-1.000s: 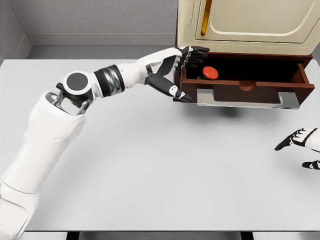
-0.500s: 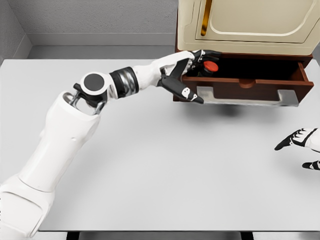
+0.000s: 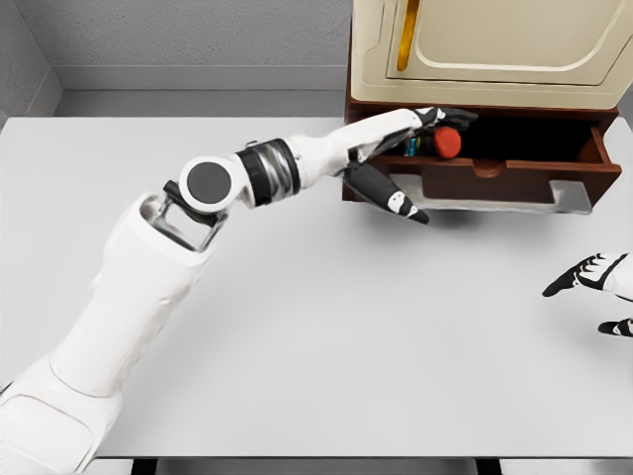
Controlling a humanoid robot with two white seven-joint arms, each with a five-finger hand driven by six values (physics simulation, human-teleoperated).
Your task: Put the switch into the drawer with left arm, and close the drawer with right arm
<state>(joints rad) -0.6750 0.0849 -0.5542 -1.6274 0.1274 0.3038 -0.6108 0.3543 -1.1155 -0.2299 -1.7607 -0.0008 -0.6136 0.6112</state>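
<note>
Inside the open dark-brown wooden drawer [image 3: 495,168] at the desk's [image 3: 297,327] far edge, my left fingers [image 3: 435,117] are open by the red-buttoned switch [image 3: 445,142]; my right fingers [image 3: 579,277] rest spread at the right edge.

The left hand [image 3: 413,139] covers the left end of the open drawer [image 3: 495,178], and its fingertips hide most of the switch [image 3: 447,142], leaving only the red cap and a small, unreadable patch of colour beside it; the fingers do not grip the switch. The cream cabinet [image 3: 495,49] above the drawer is cut off by the top edge. The right hand [image 3: 593,287] is cut off by the right edge, with only some dark-tipped fingers showing.
</note>
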